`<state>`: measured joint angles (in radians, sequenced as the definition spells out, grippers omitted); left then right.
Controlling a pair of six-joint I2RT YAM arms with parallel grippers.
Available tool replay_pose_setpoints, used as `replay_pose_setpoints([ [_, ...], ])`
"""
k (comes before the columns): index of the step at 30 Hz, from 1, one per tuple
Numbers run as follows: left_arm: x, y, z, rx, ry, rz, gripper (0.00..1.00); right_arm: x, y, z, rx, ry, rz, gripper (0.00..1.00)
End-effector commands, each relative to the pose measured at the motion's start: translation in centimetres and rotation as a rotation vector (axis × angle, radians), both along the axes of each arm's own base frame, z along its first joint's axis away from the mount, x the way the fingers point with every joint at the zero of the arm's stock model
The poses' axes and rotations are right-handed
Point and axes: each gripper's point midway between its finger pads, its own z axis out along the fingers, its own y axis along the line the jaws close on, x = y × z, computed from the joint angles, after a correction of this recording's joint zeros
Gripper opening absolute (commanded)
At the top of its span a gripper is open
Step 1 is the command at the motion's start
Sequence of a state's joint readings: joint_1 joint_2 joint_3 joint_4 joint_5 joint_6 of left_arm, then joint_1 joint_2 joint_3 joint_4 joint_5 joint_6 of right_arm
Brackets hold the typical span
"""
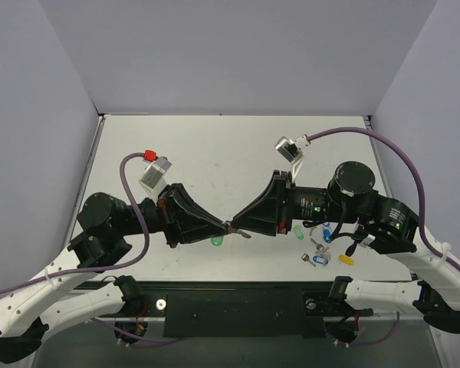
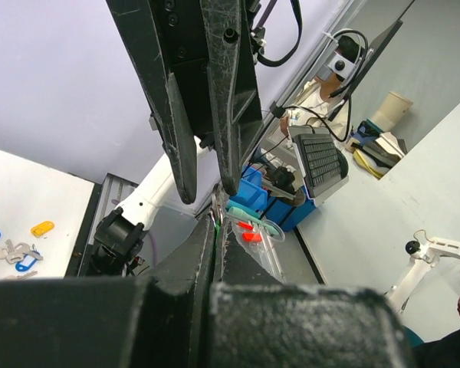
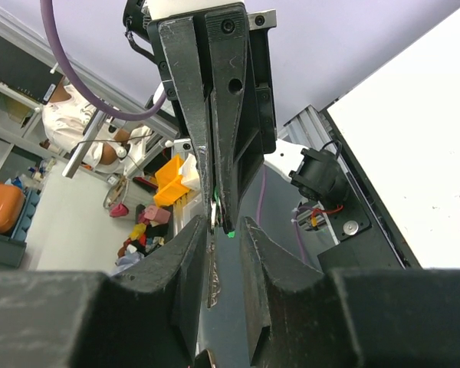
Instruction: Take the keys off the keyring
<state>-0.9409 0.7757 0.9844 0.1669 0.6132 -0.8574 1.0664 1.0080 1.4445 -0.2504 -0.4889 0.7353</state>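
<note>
The pale table [image 1: 215,153] is carrying a loose cluster of spare keys [image 1: 320,247] near its right front edge, tagged green, blue and yellow. The green key [image 1: 217,241] at mid-front is well above the surface.

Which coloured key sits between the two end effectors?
The green-headed key, hanging there; the yellow, blue and other green ones lie farther right.

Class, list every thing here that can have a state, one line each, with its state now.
Left tool: shut on the green key.
Right tool: jaws slightly apart.
Silver key: sticking out beside the right tool's tip.
Keyring: too thin to make out.
Spare keys: lying loose on the table.
</note>
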Motion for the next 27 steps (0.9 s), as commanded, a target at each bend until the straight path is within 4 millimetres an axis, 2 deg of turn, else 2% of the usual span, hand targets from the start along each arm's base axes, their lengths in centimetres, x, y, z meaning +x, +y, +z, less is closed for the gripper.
replay_pose_setpoints([
  [1,-0.3,1.0,3.0,-0.079,-0.028,0.024,0.0,-0.6,-0.1,2.6,0.077,-0.032,0.029,0.21],
  [15,-0.3,1.1,3.1,-0.088,-0.012,0.025,0.0,-0.7,1.0,2.6,0.081,-0.027,0.054,0.2],
  [27,0.1,0.7,2.9,-0.083,0.005,0.031,0.0,-1.1,1.3,1.7,0.071,-0.01,0.075,0.05],
])
